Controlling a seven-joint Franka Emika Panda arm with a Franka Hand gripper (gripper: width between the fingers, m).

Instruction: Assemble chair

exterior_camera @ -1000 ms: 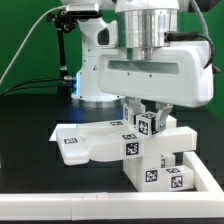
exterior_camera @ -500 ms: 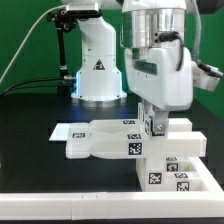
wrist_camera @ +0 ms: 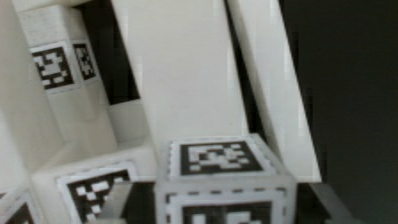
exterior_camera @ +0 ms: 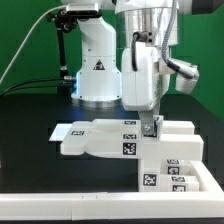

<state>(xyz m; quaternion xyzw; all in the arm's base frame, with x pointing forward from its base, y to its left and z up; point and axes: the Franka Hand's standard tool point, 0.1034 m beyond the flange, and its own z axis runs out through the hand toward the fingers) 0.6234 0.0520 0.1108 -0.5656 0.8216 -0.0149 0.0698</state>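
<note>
My gripper (exterior_camera: pixel 150 126) is shut on a small white tagged cube (exterior_camera: pixel 150 128) and holds it seated on the cluster of chair pieces. In the wrist view the cube (wrist_camera: pixel 224 175) sits between my dark fingers (wrist_camera: pixel 143 205), tag facing the camera. A flat white slab (exterior_camera: pixel 95 142) lies to the exterior view's left of the cube. Blocky tagged bars (exterior_camera: pixel 172 165) are stacked to the exterior view's right and front. In the wrist view long white bars (wrist_camera: pixel 169 70) run beyond the cube, beside a tagged piece (wrist_camera: pixel 63 65).
The arm's white base (exterior_camera: pixel 98 75) stands behind the pieces. A long thin white rail (exterior_camera: pixel 100 207) runs along the front of the black table. A thin flat white board (exterior_camera: pixel 66 130) lies under the slab's left end.
My wrist has turned about its vertical axis, from broad side to narrow side facing the exterior camera. The held cube has shifted slightly right and down, staying in my grip.
</note>
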